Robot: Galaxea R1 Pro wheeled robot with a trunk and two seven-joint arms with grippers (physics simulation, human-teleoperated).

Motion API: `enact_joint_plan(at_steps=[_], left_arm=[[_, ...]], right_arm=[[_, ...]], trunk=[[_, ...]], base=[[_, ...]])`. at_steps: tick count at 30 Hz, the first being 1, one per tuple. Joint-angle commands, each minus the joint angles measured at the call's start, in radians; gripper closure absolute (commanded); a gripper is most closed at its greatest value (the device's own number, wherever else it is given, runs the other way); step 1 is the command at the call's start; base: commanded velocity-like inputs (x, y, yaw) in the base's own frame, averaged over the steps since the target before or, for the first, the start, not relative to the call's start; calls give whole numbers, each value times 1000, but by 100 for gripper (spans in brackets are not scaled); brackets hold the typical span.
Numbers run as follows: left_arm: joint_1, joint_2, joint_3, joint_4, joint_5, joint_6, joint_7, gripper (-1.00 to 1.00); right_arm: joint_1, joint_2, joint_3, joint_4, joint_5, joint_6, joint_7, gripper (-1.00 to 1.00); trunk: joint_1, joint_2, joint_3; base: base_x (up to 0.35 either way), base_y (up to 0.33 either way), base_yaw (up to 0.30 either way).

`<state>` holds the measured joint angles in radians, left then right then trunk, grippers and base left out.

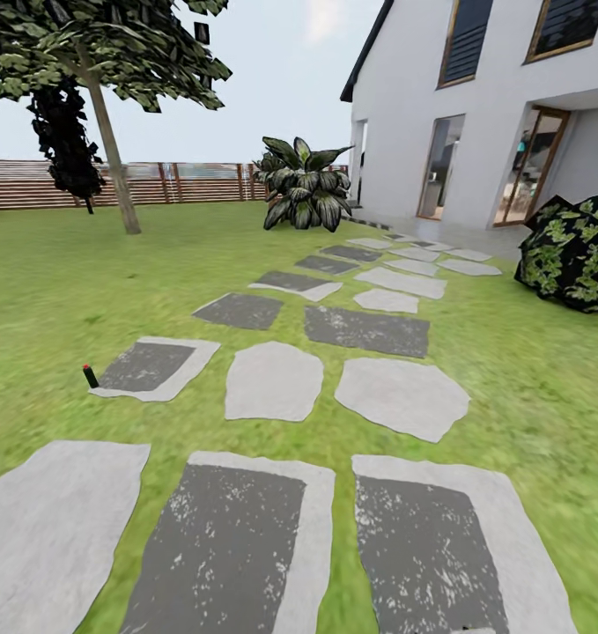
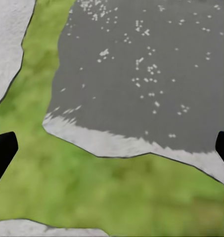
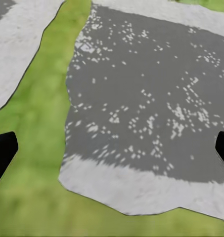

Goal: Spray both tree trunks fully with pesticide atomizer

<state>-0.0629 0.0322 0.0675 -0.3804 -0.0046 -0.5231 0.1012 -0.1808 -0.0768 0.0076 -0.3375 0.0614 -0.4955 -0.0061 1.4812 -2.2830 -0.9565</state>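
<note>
Both grippers, left gripper (image 2: 112, 148) and right gripper (image 3: 112, 148), hang spread wide and empty over paving stones. The pesticide atomizer (image 1: 90, 376) stands on the grass at a stone's (image 1: 153, 367) left edge; likely light, rigid, easily toppled, best pinched mid-body.

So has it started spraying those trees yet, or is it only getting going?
Only getting going. Nothing looks done: the pesticide atomizer stands on the grass beside a stepping stone, not picked up. In hand: nothing; the left gripper and right gripper are open above paving and grass. Left to do: reach the bottle, grasp it, then spray the tree trunk by the fence and a second tree.
</note>
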Motion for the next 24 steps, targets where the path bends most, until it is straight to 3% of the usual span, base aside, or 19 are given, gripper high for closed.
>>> enact_joint_plan(at_steps=[1,24], left_arm=[[0,0,0,0,0,0,0,-100],[0,0,0,0,0,0,1,-100]], right_arm=[[0,0,0,0,0,0,0,-100],[0,0,0,-1,0,0,0,-100]], trunk=[[0,0,0],[0,0,0]], base=[[339,0,0],[339,0,0]])
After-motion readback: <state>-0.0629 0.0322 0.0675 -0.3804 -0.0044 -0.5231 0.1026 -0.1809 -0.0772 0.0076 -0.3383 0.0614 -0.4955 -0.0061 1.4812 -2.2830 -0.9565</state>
